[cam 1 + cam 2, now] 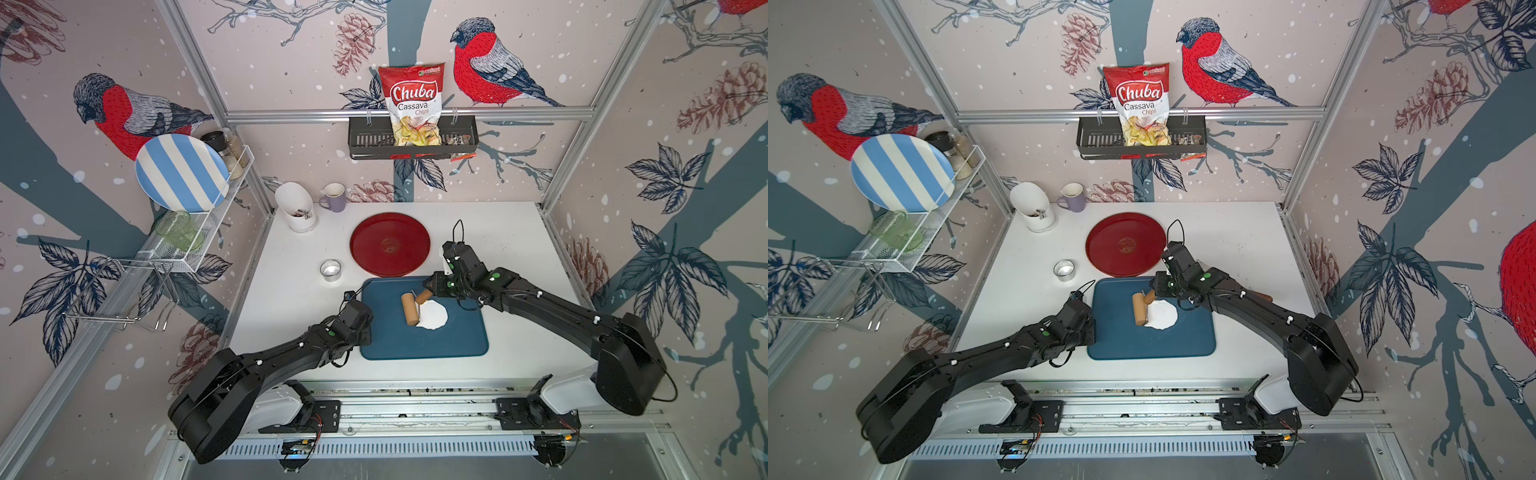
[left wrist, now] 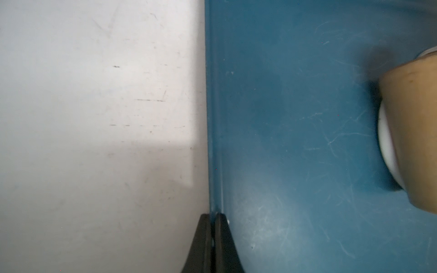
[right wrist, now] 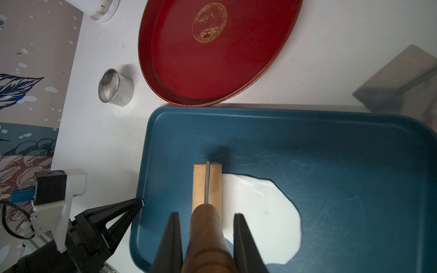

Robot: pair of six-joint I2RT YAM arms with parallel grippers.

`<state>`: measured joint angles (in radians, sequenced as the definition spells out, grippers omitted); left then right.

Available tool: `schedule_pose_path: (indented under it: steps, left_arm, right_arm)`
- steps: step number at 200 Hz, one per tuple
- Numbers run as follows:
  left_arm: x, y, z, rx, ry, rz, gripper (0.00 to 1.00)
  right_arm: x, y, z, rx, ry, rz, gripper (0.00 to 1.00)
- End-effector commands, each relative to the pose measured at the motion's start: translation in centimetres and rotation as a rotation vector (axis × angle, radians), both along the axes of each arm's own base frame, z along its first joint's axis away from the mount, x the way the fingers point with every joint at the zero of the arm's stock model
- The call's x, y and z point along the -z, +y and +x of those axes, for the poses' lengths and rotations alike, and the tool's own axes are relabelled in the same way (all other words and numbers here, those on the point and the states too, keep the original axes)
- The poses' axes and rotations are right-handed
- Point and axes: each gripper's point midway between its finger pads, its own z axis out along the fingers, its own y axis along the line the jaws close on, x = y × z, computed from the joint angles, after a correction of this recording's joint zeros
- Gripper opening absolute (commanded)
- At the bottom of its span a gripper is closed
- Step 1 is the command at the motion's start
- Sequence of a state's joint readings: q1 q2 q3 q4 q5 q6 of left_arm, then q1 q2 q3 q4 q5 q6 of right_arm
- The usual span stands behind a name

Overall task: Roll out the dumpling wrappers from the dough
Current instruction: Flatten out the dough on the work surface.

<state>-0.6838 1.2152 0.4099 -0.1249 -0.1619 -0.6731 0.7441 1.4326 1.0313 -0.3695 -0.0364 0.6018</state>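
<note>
wooden roller at 9 o'clock of thin white dough sheet
clamped between right gripper jaws: roller handle; pinched between left gripper jaws: blue plastic tray rim.

Blue tray front-centre; red round plate behind it, metal ring beside. White utensil holder, purple mug at back edge. Chips bag (Chuba Cassava) in black wall basket. Striped plate on wire rack.

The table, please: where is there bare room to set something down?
Bare: the table right of the red plate; the near half of the blue tray, before the dough. Crowded: far left, around white holder, mug, metal ring.
</note>
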Motion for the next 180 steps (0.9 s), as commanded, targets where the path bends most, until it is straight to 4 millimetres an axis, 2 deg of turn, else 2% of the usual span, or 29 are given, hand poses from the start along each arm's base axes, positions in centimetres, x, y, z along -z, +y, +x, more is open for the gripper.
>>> schedule_pose_path:
  steps: [1,26,37,45,58,87,109,180]
  left_arm:
    - [0.9,1.2,-0.8,-0.007,0.036,0.052,0.0]
    - [0.9,1.3,-0.8,-0.01,0.038,0.055,0.0]
    - [0.9,1.3,-0.8,-0.014,0.038,0.053,0.0]
    - [0.9,1.4,-0.8,-0.015,0.038,0.053,0.0]
    - [0.9,1.5,-0.8,-0.021,0.039,0.054,0.0]
    - [0.7,1.8,-0.8,-0.025,0.037,0.058,0.0]
    - [0.6,2.1,-0.8,-0.032,0.037,0.063,0.0]
    - [0.6,2.3,-0.8,-0.035,0.044,0.065,0.0]
  right_arm:
    - [-1.5,-0.1,-0.4,-0.009,-0.011,0.063,0.0]
    - [-5.2,0.5,-0.4,-0.02,-0.085,0.245,0.0]
    - [-5.9,-0.1,-0.1,0.003,-0.108,0.262,0.0]
    - [-7.3,-0.8,0.0,0.023,-0.144,0.276,0.0]
    - [-7.4,-2.3,0.2,0.062,-0.156,0.257,0.0]
    - [-5.8,-6.3,0.6,0.149,-0.137,0.179,0.0]
    - [-4.2,-8.2,0.1,0.169,-0.114,0.122,0.0]
    - [-0.6,-9.6,-2.0,0.16,-0.047,0.065,0.0]
